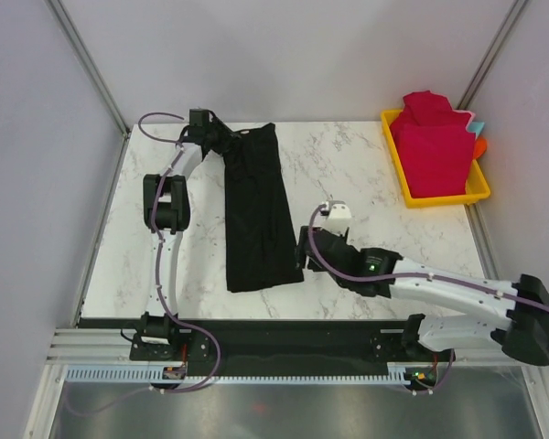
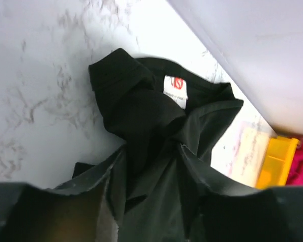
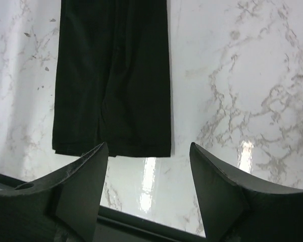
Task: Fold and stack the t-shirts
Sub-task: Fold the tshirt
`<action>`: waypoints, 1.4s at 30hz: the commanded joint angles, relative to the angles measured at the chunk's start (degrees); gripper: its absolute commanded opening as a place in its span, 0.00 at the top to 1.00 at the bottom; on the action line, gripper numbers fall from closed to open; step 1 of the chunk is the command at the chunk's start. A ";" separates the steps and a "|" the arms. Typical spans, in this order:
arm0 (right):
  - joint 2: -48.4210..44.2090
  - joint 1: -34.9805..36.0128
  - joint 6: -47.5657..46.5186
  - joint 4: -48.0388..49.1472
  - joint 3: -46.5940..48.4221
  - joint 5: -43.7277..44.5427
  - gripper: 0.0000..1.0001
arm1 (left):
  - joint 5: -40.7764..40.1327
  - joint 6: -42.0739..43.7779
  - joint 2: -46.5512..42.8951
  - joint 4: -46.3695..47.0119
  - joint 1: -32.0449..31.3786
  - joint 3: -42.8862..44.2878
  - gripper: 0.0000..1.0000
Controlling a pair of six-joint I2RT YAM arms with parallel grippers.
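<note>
The black t-shirt (image 1: pixel 256 210) lies as a long folded strip on the marble table (image 1: pixel 366 174), its collar end between the left gripper's open fingers, the right gripper (image 3: pixel 147 151) spread wide near its hem.

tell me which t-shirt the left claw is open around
The solid black cloth t-shirt, stretched long on the marble table; the crimson-red t-shirts sit piled in the yellow plastic tray.

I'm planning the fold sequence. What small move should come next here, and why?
Probably ease the open right gripper left onto the hem of the black shirt and pinch it. The shirt lies as a long narrow strip, the left gripper is open around its bunched collar end, and the hem lies free, so both ends held would allow a half fold.
</note>
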 commanded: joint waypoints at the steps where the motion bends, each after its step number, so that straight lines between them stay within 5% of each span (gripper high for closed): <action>1: 6.32 -1.42 -12.05 4.62 3.64 0.96 0.28 | 0.99 6.03 -2.04 -0.15 -0.19 -0.30 0.41; 5: 12.55 -7.49 -16.98 11.59 5.14 -8.69 0.34 | -2.34 9.90 -7.84 -0.15 0.07 -7.49 0.19; 12: 29.32 -15.49 -20.94 16.96 10.77 -17.32 0.35 | -7.44 10.25 -19.01 -0.24 0.25 -18.41 0.14; 20: 33.84 -18.40 -18.83 23.64 6.29 -27.34 0.39 | -13.07 15.09 -26.58 -0.42 0.25 -21.32 0.11; 29: 31.12 -18.13 -16.46 25.84 -1.09 -34.27 0.57 | -6.58 15.62 -19.12 -0.60 -1.15 -13.76 0.28; 31: 30.50 -18.13 -16.11 26.02 -2.59 -34.99 0.64 | -5.52 16.14 -17.37 0.28 -2.73 -11.84 0.30; 33: 29.36 -18.13 -15.32 25.93 -4.08 -35.78 0.81 | -5.25 16.67 -16.22 1.07 -3.88 -10.34 0.33; 36: 27.86 -17.78 -14.09 26.02 -5.75 -36.66 0.90 | -5.60 16.67 -13.67 1.16 -6.60 -7.09 0.37; 42: 24.44 -16.03 -12.07 27.77 -9.70 -36.14 0.89 | -5.25 15.27 -8.40 3.27 -10.03 -3.39 0.40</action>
